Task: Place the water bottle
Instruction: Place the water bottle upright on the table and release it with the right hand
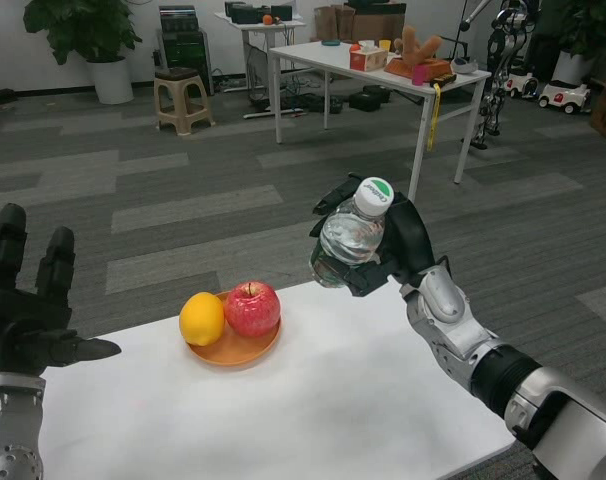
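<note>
Even, bright overhead room light. Desk (363, 400) near-white, slightly blown out toward 6 o'clock. Soft short shadow under plate (233, 350). Small highlights on water bottle (351, 236). Foreground sharp; background at 12 o'clock slightly soft. Mild wide-angle stretch at edges.

The right hand (383, 245) hides the water bottle (351, 235) lower body; frame edge crops the left hand (28, 310).

Single head view, looking forward and down over the white table (363, 400), near, room floor beyond
</note>
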### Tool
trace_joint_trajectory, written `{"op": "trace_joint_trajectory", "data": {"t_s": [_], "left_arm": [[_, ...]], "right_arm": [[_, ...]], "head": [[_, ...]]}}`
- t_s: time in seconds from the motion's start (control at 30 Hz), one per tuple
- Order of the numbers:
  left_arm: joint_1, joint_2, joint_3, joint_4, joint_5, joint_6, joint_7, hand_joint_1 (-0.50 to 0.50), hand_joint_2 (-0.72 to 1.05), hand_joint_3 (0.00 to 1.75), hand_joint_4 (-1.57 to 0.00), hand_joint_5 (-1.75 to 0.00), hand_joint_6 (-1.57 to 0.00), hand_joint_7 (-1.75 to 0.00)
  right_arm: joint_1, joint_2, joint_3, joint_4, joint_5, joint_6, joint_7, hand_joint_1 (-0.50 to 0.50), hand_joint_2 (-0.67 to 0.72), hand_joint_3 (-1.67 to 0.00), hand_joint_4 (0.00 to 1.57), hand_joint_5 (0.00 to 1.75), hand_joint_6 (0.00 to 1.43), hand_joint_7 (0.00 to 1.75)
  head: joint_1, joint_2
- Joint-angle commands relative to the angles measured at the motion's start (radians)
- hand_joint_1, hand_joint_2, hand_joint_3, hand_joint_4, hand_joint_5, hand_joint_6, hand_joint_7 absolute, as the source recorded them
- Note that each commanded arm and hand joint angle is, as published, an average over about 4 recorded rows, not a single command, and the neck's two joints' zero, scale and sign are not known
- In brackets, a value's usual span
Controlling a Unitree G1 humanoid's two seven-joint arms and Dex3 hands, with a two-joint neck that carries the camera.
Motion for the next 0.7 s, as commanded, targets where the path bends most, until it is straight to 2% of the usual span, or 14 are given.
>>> {"op": "trace_joint_trajectory", "data": {"t_s": [0.03,0.23,0.37,0.6,0.7], "left_arm": [[0.011,0.001,0.009,-0.012,0.007,0.001,0.005,-0.5,-0.19,0.02,0.0,-0.1,0.0,0.0],[0.016,0.0,0.009,-0.014,0.007,0.0,0.005,-0.5,-0.19,0.07,0.0,-0.1,0.0,0.0],[0.021,0.0,0.009,-0.017,0.007,-0.001,0.005,-0.5,-0.19,0.02,0.0,-0.1,0.0,0.0],[0.029,0.0,0.008,-0.024,0.007,-0.001,0.005,-0.5,-0.19,0.09,0.0,-0.1,0.0,0.0],[0.031,0.0,0.008,-0.029,0.007,-0.001,0.005,-0.5,-0.19,0.09,0.0,-0.1,0.0,0.0]], "right_arm": [[0.004,-0.018,-0.021,0.001,0.001,-0.003,-0.009,-0.22,-0.54,-1.51,1.37,1.07,1.26,0.98],[-0.009,-0.031,-0.015,0.045,0.0,0.0,-0.009,-0.25,-0.54,-1.53,1.37,1.07,1.26,0.98],[-0.019,-0.034,-0.006,0.082,-0.002,0.0,-0.009,-0.25,-0.54,-1.51,1.37,1.07,1.26,0.98],[-0.034,-0.034,0.028,0.175,-0.002,0.0,-0.008,-0.25,-0.57,-1.51,1.38,1.07,1.26,0.98],[-0.037,-0.024,0.038,0.209,-0.003,0.0,-0.001,-0.25,-0.56,-1.51,1.4,1.07,1.26,0.98]], "head": [[-0.001,-0.003],[0.0,-0.013],[0.001,-0.014],[0.012,-0.067],[0.007,-0.082]]}}
